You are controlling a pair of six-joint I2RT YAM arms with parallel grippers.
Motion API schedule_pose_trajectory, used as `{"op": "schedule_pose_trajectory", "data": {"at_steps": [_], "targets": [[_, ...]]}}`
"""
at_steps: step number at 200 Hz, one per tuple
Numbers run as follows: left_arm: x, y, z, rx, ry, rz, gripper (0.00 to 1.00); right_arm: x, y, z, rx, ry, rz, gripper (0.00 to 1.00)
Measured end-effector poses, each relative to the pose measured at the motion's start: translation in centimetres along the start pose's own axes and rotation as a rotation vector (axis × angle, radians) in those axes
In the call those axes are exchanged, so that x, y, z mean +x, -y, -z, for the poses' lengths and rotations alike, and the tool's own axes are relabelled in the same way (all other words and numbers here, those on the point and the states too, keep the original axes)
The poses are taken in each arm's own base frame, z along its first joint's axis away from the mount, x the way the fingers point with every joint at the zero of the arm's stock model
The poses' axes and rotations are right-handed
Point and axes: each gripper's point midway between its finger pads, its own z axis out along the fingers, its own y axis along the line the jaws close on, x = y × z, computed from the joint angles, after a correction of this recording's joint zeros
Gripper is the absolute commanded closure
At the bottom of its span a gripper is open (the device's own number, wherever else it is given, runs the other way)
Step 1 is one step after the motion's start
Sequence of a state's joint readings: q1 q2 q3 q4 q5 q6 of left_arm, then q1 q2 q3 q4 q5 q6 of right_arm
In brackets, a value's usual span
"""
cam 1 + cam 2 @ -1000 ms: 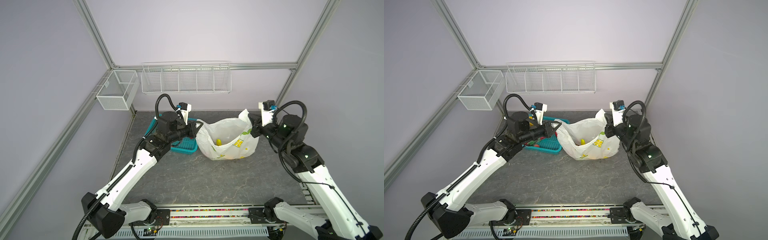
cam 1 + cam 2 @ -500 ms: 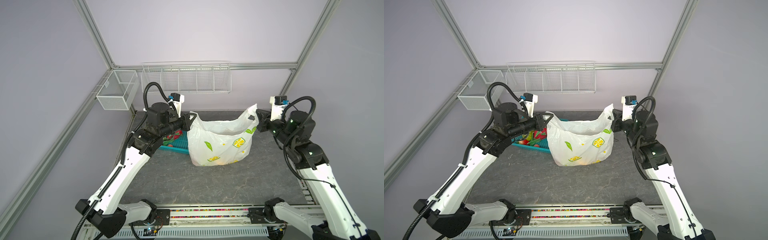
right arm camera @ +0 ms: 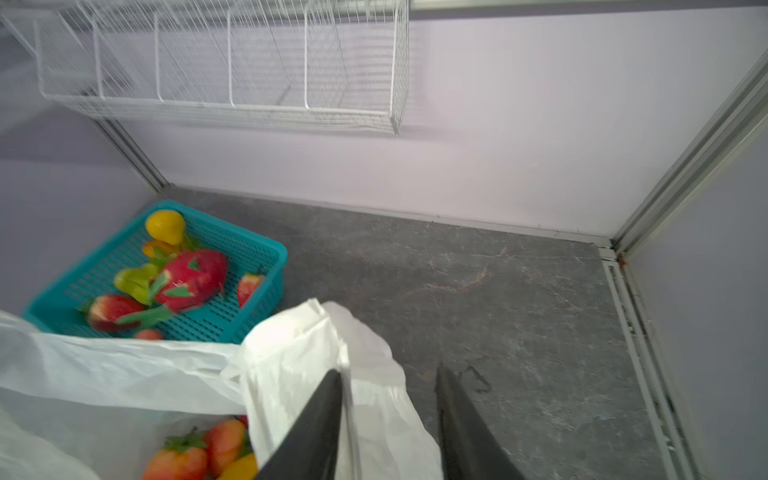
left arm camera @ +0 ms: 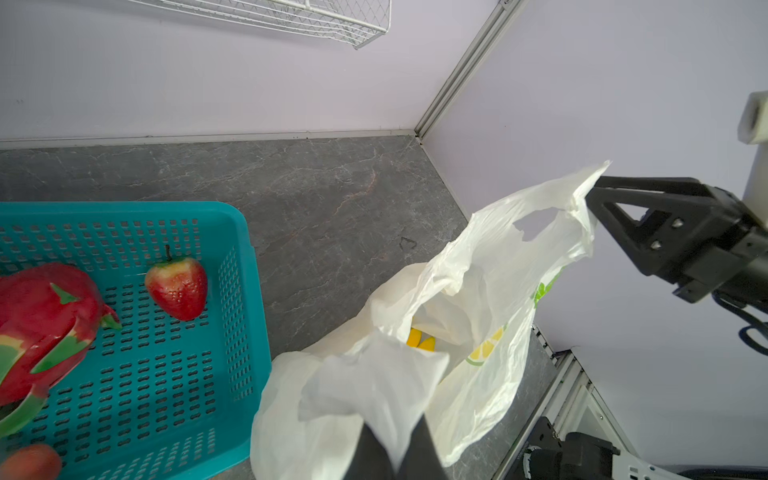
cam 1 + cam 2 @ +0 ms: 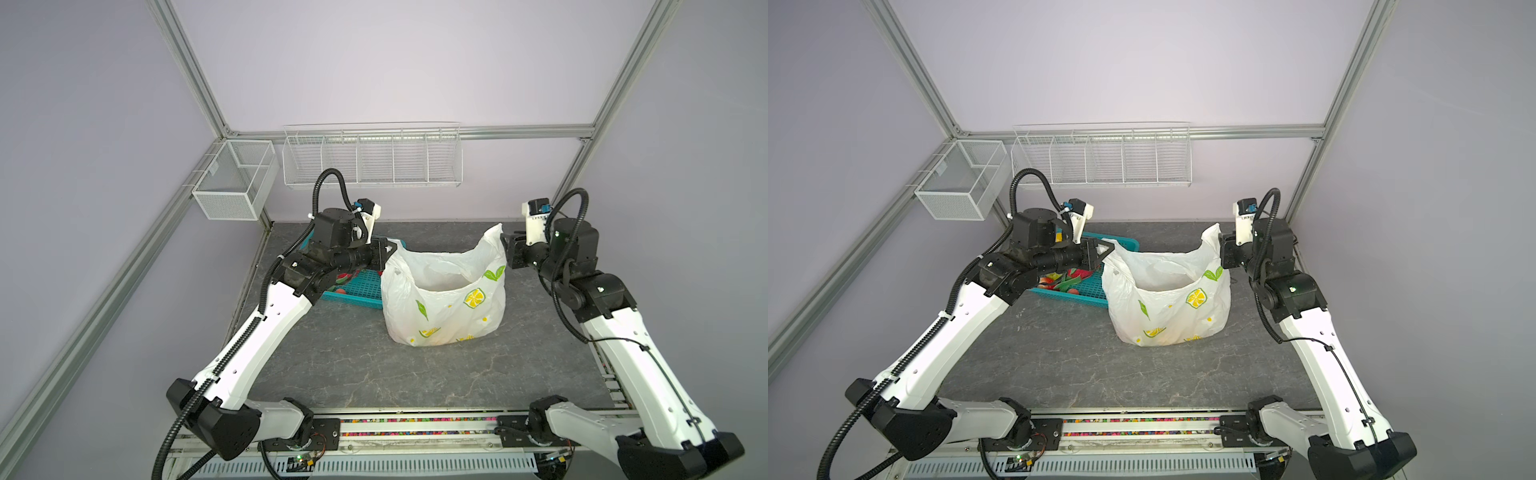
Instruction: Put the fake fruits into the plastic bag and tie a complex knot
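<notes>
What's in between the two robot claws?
The plastic bag, standing open. The left gripper pinches one side of it; the right gripper, jaws apart, sits at the opposite side. Both top views show it.

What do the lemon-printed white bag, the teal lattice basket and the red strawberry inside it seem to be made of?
Lemon-printed white bag: thin plastic film, likely; translucent, crinkled, faintly glossy.
Teal lattice basket: rigid moulded plastic, satin; even slots, rounded rim.
Red strawberry: probably hard plastic, glossy; bright highlights, dimpled surface.

Mostly hidden fruit
The left arm (image 5: 274,316) covers much of the basket (image 5: 357,291); the plastic bag (image 5: 444,307) hides most of its fruits (image 3: 199,453).
</notes>
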State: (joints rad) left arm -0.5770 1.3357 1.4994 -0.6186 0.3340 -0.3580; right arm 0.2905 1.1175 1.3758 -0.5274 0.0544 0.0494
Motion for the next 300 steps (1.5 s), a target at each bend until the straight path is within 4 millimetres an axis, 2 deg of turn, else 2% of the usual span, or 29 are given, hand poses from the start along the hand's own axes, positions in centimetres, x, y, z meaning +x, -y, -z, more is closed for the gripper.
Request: {"op": "schedule_pose_trajectory", "data": {"at_steps": [3,9,16,48,59,81,106,111,126,159,172,192,211,237,260,267,281,300], "targets": [[0.0,0.0,0.0,0.001,-0.001,0.001,1.0,-0.5,-0.2,0.3,-0.006,0.01,-0.003,0.3],[0.0,0.1,0.0,0.004,-0.002,0.002,1.0,-1.2,-0.6,0.7,-0.022,0.025,0.014,0.17],[0.0,0.1,0.0,0.007,-0.002,0.004,1.0,-2.0,-1.2,1.2,-0.038,0.043,0.036,0.13],[0.1,0.3,0.0,0.018,-0.007,0.011,1.0,-4.4,-5.0,3.2,-0.133,0.097,0.151,0.03],[0.1,0.4,0.0,0.02,-0.008,0.015,1.0,-5.0,-7.2,3.5,-0.186,0.115,0.202,0.02],[0.1,0.4,0.0,0.021,-0.009,0.023,1.0,-5.0,-10.9,3.7,-0.285,0.122,0.288,0.02],[0.2,0.4,0.0,0.021,-0.01,0.027,1.0,-3.1,-16.0,3.4,-0.456,0.097,0.375,0.11],[0.2,0.4,0.0,0.021,-0.01,0.028,1.0,-2.3,-17.2,3.2,-0.505,0.093,0.387,0.11],[0.2,0.4,0.0,0.021,-0.01,0.031,1.0,0.0,-19.4,2.3,-0.602,0.078,0.394,0.11],[0.4,0.3,0.0,0.018,-0.021,0.042,1.0,5.8,-21.8,-1.1,-0.716,-0.006,0.394,0.12],[0.6,0.2,0.0,0.016,-0.029,0.05,1.0,6.9,-22.5,-2.1,-0.739,-0.009,0.395,0.1],[0.8,0.2,0.0,0.013,-0.038,0.061,1.0,7.9,-23.3,-2.9,-0.763,0.005,0.393,0.0],[1.0,0.1,0.1,0.009,-0.046,0.066,0.99,7.8,-24.0,-3.2,-0.776,0.038,0.399,0.15],[1.2,0.0,0.1,0.007,-0.053,0.07,0.96,8.0,-24.5,-3.5,-0.77,0.072,0.39,0.46],[1.1,0.1,0.2,0.007,-0.052,0.069,0.89,8.6,-24.3,-4.1,-0.746,0.072,0.382,0.66],[1.0,0.2,0.3,0.01,-0.051,0.069,0.86,8.7,-24.2,-4.2,-0.741,0.073,0.378,0.73],[1.0,0.3,0.3,0.011,-0.051,0.068,0.71,8.7,-24.1,-4.3,-0.737,0.074,0.366,0.86],[0.9,0.5,0.4,0.017,-0.05,0.037,0.55,9.0,-24.0,-4.2,-0.75,0.069,0.348,0.93]]}}
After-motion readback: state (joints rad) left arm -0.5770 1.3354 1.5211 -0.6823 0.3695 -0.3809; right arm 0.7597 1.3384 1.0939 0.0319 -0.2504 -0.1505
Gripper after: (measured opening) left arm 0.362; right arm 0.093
